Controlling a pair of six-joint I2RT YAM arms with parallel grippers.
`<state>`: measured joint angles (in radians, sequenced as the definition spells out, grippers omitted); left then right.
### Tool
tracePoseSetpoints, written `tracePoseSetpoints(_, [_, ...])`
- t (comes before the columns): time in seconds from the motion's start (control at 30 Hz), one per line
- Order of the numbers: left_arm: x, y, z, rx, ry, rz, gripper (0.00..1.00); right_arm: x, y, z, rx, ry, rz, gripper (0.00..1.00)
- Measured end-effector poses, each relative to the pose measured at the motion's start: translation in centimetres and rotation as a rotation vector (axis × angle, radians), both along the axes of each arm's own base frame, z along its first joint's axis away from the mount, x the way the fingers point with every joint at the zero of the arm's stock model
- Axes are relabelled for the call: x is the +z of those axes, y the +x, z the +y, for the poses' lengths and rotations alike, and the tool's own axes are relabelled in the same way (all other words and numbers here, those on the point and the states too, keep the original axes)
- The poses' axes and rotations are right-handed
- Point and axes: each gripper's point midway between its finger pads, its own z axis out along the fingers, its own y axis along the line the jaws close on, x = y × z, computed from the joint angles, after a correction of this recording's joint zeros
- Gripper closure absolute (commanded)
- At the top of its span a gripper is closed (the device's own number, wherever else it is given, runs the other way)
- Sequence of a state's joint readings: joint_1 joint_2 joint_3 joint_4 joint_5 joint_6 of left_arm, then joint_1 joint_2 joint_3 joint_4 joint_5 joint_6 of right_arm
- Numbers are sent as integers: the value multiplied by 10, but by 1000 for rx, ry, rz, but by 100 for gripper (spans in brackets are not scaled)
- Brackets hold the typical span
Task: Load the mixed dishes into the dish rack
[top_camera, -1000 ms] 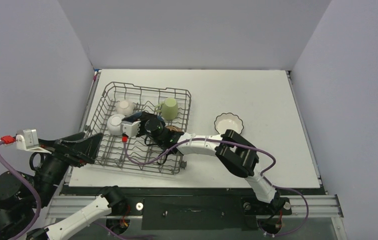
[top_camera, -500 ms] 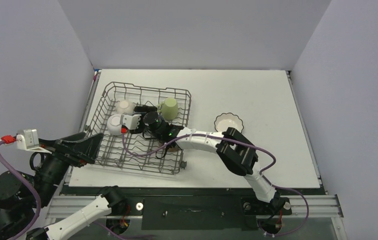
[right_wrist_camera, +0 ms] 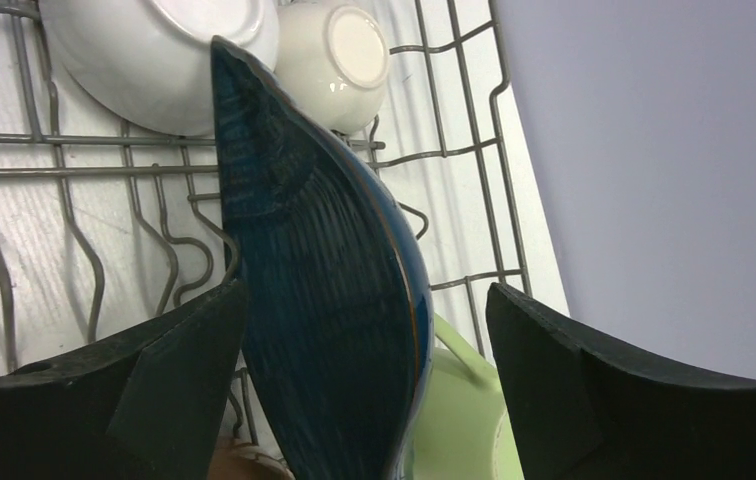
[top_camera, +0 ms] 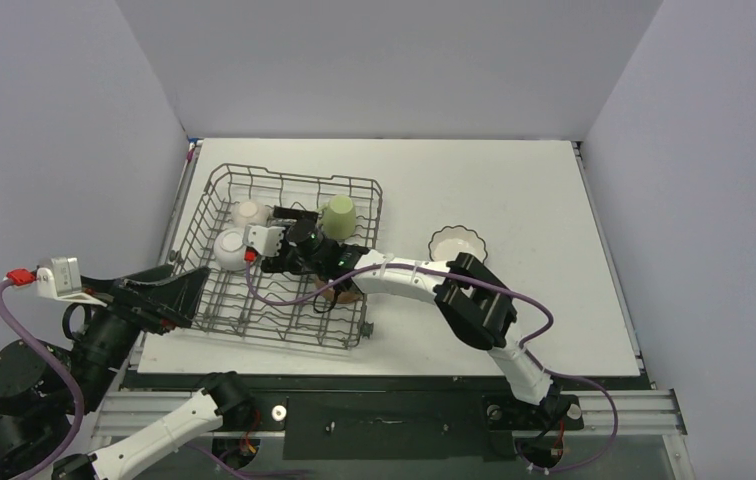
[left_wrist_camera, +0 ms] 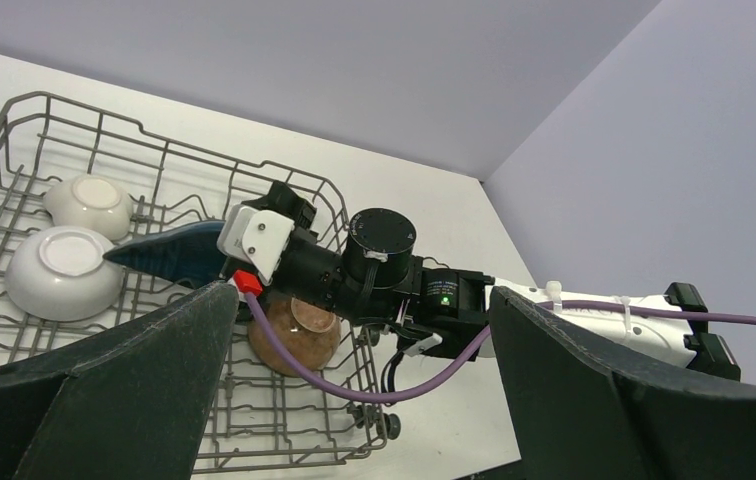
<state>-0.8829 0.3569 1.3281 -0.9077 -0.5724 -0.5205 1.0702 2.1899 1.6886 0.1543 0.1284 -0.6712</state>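
The grey wire dish rack (top_camera: 294,177) stands left of centre. In it are a plain white bowl (top_camera: 231,248), a smaller white dish (top_camera: 251,212), a light green mug (top_camera: 338,216) and a brown bowl (left_wrist_camera: 294,340), all upside down. A dark blue dish (right_wrist_camera: 324,300) stands on edge among the tines, next to the white bowl (right_wrist_camera: 154,50). My right gripper (right_wrist_camera: 366,290) is open around it, with a clear gap at the right finger. A white scalloped bowl (top_camera: 456,245) sits on the table, right of the rack. My left gripper (top_camera: 166,292) hangs open and empty at the rack's near-left corner.
The right arm (top_camera: 404,278) reaches over the rack's right rim, its purple cable (left_wrist_camera: 354,385) drooping across the brown bowl. Grey walls enclose the white table (top_camera: 514,190) on three sides. The rack's small wheels (left_wrist_camera: 386,425) rest near the table's front edge.
My right gripper has opened and let go of the dark blue dish. The left arm has not moved.
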Motion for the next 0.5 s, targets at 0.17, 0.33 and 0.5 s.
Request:
tracePoseSetpoints(0.17, [-1,0,-1,-2,2,2,4,-3,-4,0,2,8,37,15])
tracePoseSetpoints(0.33, [-1,1,-1,-4,3,3,4,6,-7,-2,-15,40,67,14])
tracePoseSetpoints(0.5, [-2,1,-2,-6,1,4,4,35,-7,-8,-37,100,70,14])
